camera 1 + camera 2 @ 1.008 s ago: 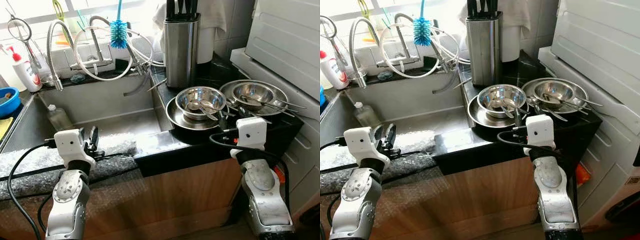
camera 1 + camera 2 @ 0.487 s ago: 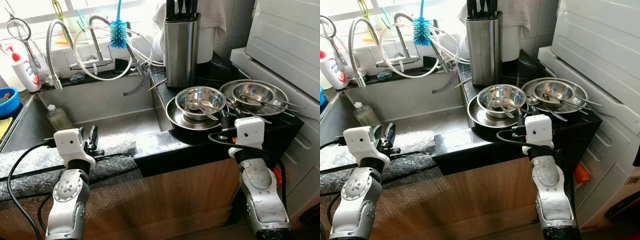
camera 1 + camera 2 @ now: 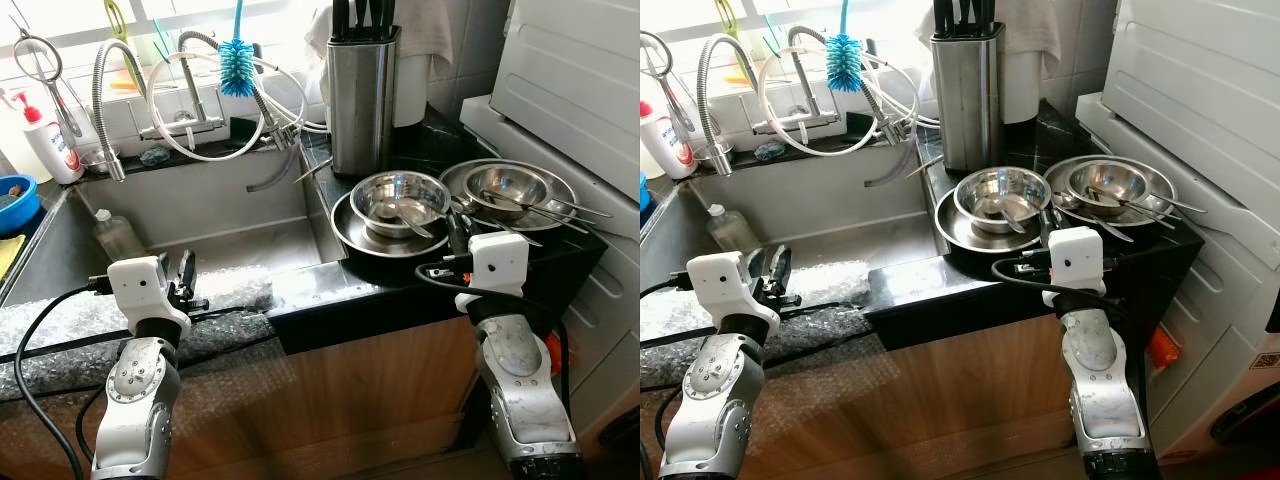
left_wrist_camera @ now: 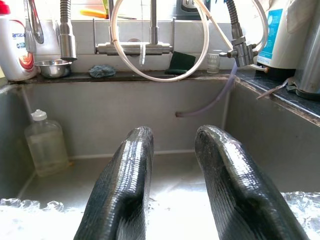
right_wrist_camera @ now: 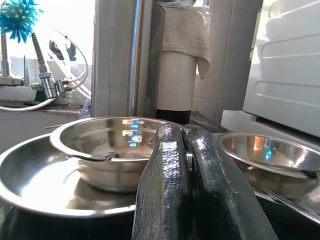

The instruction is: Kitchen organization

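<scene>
Where counted: 2 steel bowls (image 3: 403, 201).

Knife block (image 3: 361, 95) top is cut off.

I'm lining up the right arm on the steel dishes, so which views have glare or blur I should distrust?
Left eye view: the window behind the faucet is blown out white, the counter sharp. Right wrist view: the steel bowl carries bright reflections; the right gripper, shut, is soft up close. Left wrist view: the left gripper, open, is blurred, and the sink wall is clear.
</scene>
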You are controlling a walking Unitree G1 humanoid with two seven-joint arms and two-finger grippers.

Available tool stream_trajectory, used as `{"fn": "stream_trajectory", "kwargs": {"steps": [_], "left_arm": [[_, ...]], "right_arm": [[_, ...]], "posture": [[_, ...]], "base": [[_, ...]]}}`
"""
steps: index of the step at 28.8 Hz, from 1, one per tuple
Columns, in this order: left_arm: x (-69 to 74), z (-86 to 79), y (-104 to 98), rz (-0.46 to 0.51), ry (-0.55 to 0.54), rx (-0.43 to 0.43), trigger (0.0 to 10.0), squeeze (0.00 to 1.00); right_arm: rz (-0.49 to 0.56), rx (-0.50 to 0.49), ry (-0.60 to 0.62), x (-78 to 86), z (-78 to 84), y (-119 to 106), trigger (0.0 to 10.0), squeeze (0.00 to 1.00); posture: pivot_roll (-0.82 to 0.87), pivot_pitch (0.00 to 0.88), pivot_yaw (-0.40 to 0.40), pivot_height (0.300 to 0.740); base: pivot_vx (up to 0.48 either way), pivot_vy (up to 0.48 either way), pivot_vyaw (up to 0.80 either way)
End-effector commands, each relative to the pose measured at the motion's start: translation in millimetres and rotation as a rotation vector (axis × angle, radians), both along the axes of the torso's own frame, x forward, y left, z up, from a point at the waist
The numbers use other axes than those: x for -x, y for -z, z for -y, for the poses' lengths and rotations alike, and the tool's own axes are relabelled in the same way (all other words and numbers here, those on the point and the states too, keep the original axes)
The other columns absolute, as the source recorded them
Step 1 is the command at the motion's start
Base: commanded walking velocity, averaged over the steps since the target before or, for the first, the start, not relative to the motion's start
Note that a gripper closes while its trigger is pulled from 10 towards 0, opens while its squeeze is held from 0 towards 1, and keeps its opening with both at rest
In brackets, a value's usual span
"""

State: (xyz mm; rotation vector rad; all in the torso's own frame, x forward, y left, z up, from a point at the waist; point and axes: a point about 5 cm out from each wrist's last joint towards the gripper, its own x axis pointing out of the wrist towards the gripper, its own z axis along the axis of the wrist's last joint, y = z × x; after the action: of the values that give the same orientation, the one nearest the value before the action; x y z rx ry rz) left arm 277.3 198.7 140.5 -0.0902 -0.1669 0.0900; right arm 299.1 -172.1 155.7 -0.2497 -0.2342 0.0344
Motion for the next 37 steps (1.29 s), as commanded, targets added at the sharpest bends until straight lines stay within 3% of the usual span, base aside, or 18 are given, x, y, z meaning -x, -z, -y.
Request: {"fn": "stream_trajectory", "kwargs": {"steps": [1,10,13,14,15,20,25,27,33,37], "left_arm": [[-2.0,-3.2,-2.9,0.009,-0.018,-0.025,10.0,0.0],[-2.8,-3.3,-4.3,0.014,-0.02,-0.032,10.0,0.0],[-2.9,-3.8,-5.4,0.018,-0.021,-0.036,10.0,0.0],[-3.0,-3.6,-5.7,0.019,-0.022,-0.036,10.0,0.0],[-3.1,-3.5,-6.0,0.021,-0.022,-0.037,10.0,0.0],[-3.2,-3.2,-6.9,0.025,-0.023,-0.037,10.0,0.0],[-4.6,-0.5,-10.1,0.039,-0.018,-0.039,10.0,0.0],[-5.2,0.7,-10.7,0.042,-0.016,-0.039,10.0,0.0],[-5.8,4.3,-13.2,0.054,-0.009,-0.042,10.0,0.0],[-6.5,6.3,-16.3,0.068,0.004,-0.077,10.0,0.0]], "right_arm": [[0.013,-0.012,-0.002,-4.0,-1.4,-4.3,0.0,0.0],[0.036,-0.027,-0.03,-6.1,-6.6,-10.5,0.0,0.0],[0.055,-0.079,-0.057,-7.3,-11.8,-17.5,0.0,0.0],[0.063,-0.093,-0.076,-7.8,-15.0,-21.2,4.5,0.0],[0.069,-0.1,-0.087,-8.1,-16.9,-24.1,10.0,0.0],[0.085,-0.126,-0.103,-8.6,-19.4,-30.5,10.0,0.0],[0.225,-0.166,-0.192,-11.4,-32.3,-88.6,10.0,0.0],[0.242,-0.184,-0.205,-12.0,-33.2,-95.7,10.0,0.0],[0.244,-0.305,-0.238,-14.2,-32.4,-105.5,10.0,0.0],[0.179,-0.37,-0.275,-20.4,-36.1,-101.6,10.0,0.0]], "posture": [[-0.01,0.0,0.117,0.74],[-0.01,0.0,0.115,0.74],[-0.01,0.0,0.116,0.74],[-0.01,0.0,0.114,0.74],[-0.01,0.0,0.113,0.74],[-0.01,0.0,0.113,0.74],[-0.01,0.0,0.11,0.74],[-0.01,0.0,0.109,0.74],[-0.01,0.0,0.104,0.74],[-0.01,0.0,0.1,0.74]], "base": [[0.0,0.0,0.0],[0.0,0.0,0.0],[0.0,0.0,0.0],[0.0,0.0,0.0],[0.0,0.0,0.0],[0.0,0.0,0.0],[0.0,0.0,0.0],[0.0,0.0,0.0],[0.0,0.0,0.0],[0.0,0.0,0.0]]}}
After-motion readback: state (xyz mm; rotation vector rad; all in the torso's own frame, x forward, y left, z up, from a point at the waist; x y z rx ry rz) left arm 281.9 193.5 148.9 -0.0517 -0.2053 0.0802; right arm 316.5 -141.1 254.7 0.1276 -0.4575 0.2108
